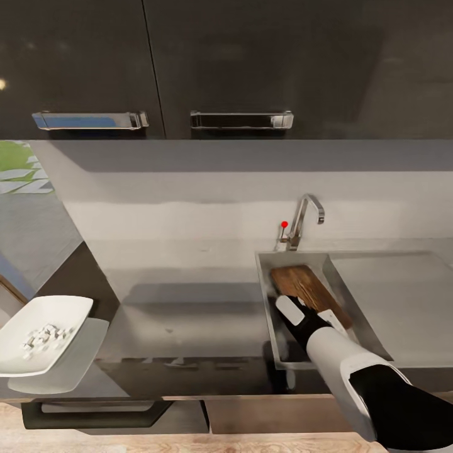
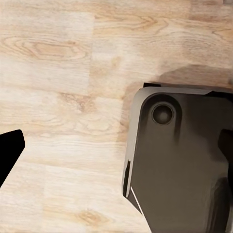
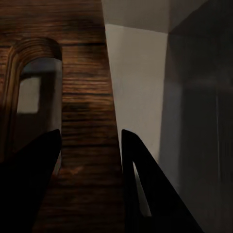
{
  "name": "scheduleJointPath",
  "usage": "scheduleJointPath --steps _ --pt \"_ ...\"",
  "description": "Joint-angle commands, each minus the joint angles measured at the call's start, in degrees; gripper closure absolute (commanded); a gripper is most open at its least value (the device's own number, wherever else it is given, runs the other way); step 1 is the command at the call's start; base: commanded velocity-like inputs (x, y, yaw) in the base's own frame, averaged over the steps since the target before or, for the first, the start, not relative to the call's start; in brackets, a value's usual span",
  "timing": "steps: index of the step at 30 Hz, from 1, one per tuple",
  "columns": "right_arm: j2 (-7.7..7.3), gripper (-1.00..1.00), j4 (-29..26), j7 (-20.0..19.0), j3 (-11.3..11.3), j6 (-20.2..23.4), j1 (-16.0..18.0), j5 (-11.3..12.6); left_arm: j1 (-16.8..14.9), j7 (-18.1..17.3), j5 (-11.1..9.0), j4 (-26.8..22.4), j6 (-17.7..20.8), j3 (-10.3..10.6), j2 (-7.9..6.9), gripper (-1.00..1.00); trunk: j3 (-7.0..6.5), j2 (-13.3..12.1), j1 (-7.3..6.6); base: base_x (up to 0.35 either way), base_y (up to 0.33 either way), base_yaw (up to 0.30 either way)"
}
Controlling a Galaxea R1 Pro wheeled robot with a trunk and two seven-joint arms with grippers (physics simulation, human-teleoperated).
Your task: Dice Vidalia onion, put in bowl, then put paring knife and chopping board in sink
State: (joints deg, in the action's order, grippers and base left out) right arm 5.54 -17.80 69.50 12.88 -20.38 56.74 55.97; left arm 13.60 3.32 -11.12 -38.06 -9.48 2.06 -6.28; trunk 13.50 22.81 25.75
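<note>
Down in the sink (image 1: 270, 314), right fingers (image 3: 87, 160) clamping the tilted chopping board (image 1: 308, 289), left fingers' state unclear.

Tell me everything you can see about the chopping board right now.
The chopping board is dark brown wood with visible grain, rounded corners and a handle slot. It stands tilted inside the sink, leaning against the basin's wall on the drainboard side. The right gripper straddles its edge, a finger in its handle slot; whether the gripper presses it is unclear. Its lower part is hidden by the arm.
</note>
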Motion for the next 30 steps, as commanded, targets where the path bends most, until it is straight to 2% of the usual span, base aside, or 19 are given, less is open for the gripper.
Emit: scheduleJointPath --steps 1,4,12,24,25,30 --pt "-0.07 1.00 0.4 -0.5 0.5 -0.3 0.0 0.7 0.0 0.3 -0.4 -0.1 -0.1 0.2 -0.04 -1.00 0.10 0.1 0.04 0.000 0.000 0.000" --pt "-0.12 1.00 1.7 -2.8 0.5 -0.4 0.0 1.2 0.1 0.3 -0.4 -0.2 -0.1 0.2 -0.04 -1.00 0.10 0.1 0.04 0.000 0.000 0.000" --pt "-0.11 1.00 2.9 -3.2 0.5 -2.7 0.0 1.3 0.0 0.3 -0.4 -0.2 -0.1 0.2 -0.04 -1.00 0.10 0.1 0.04 0.000 0.000 0.000" --pt "-0.03 1.00 3.1 -3.1 0.5 -3.0 0.0 1.3 0.0 0.2 -0.4 -0.2 -0.1 0.2 -0.04 -1.00 0.10 0.1 0.04 0.000 0.000 0.000" --pt "-0.02 -1.00 3.1 -3.1 0.6 -3.0 0.0 1.3 0.0 0.2 -0.4 -0.2 -0.1 0.2 -0.04 -1.00 0.10 0.1 0.04 0.000 0.000 0.000" --pt "0.00 -1.00 3.1 -3.1 0.6 -3.0 0.0 1.4 0.0 0.2 -0.4 -0.3 -0.1 0.2 -0.04 -1.00 0.10 0.1 0.04 0.000 0.000 0.000"
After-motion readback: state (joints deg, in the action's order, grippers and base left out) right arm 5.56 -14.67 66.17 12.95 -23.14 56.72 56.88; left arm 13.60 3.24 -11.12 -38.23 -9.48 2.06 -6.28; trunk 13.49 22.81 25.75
